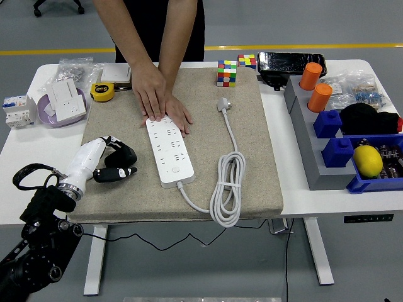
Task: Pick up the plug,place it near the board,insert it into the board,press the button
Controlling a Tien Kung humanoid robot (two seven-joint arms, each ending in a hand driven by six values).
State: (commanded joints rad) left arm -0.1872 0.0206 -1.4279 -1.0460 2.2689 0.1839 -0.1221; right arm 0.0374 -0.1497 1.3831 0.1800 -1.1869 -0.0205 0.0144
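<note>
grey floor (56, 31), yellow line (302, 47), white table (296, 189)

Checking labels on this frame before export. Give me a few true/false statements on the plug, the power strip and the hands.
1. The left hand is at the black plug on the mat's left side. True.
2. The black plug is already seated in the white power strip. False: it lies on the beige mat, to the left of the strip and apart from it.
3. A person's hands press on the strip's far end. True.
4. The strip's own white plug lies loose on the mat, right of the strip. True.
5. The yellow tape measure sits in the blue bin. False: it is at the table's far left, beside the mat.
</note>
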